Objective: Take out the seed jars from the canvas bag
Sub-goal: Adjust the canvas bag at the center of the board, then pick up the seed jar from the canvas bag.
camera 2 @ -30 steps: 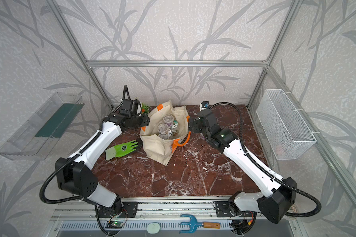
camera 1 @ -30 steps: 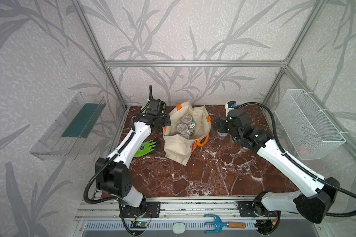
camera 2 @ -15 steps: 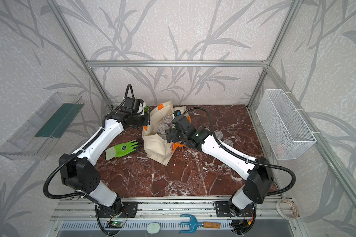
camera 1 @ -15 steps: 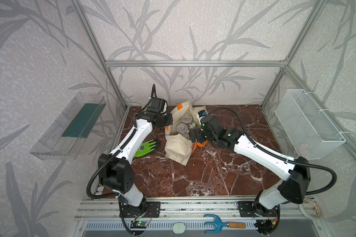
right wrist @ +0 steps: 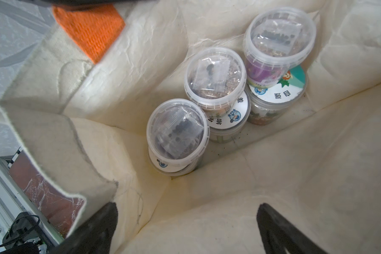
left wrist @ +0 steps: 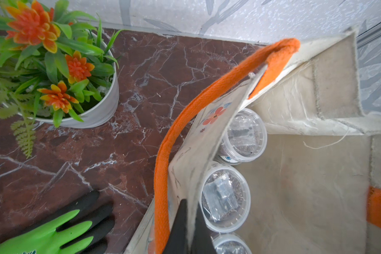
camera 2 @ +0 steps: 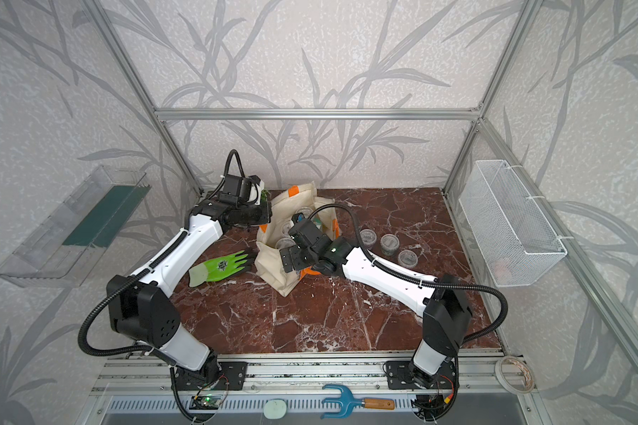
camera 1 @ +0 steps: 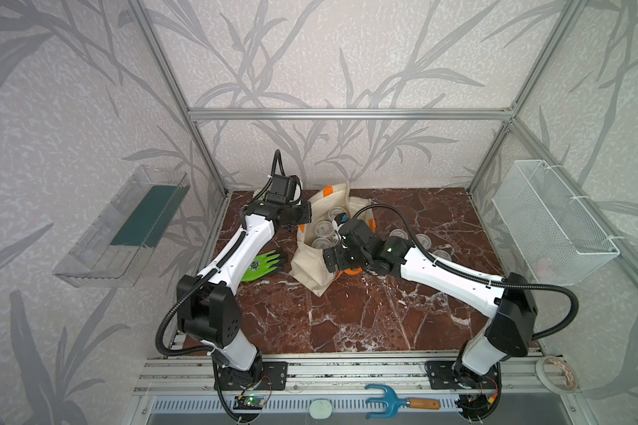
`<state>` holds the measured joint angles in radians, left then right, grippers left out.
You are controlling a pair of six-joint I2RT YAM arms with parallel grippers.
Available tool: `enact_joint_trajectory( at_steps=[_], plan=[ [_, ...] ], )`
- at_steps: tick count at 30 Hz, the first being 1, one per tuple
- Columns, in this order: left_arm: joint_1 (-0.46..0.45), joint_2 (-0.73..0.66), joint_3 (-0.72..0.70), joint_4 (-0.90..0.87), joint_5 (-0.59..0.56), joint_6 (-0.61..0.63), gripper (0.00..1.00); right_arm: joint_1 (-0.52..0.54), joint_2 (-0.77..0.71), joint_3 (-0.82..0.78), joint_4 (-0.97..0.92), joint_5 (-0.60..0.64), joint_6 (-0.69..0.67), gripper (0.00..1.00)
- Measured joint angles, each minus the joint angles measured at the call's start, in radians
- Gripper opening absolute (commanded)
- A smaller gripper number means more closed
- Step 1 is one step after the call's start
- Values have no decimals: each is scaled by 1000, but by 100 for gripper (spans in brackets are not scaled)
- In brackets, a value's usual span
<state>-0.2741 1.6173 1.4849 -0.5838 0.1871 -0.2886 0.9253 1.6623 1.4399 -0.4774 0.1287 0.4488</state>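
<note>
Beside glove [camera 1: 262,263], canvas bag [camera 1: 308,262] rim in left gripper [left wrist: 189,204]; right gripper [right wrist: 188,207] agape above jars [right wrist: 216,77].

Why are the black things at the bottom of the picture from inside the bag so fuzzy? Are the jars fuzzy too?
Right wrist view: the fingers of the open right hand are too near the camera, so they blur; the jars are sharp, with light glinting on their lids. Left wrist view: the left hand, pinching the bag, is blurred too.
</note>
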Motion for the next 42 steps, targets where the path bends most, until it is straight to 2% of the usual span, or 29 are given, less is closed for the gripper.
enact_joint_trajectory(
  at_steps=[5, 12, 24, 42],
  plan=[
    [0, -30, -57, 55, 1, 2, 0, -43, 0, 24, -6, -6, 10, 99],
    [-1, -41, -84, 95, 7, 2, 0, -92, 15, 159, -25, 47, 23, 99],
    [-1, -73, -118, 126, 16, 8, 0, -112, 294, 348, -81, 98, 58, 99],
    [-2, -77, -121, 126, 24, 17, 0, -170, 354, 395, -80, 191, 132, 99]
  ],
)
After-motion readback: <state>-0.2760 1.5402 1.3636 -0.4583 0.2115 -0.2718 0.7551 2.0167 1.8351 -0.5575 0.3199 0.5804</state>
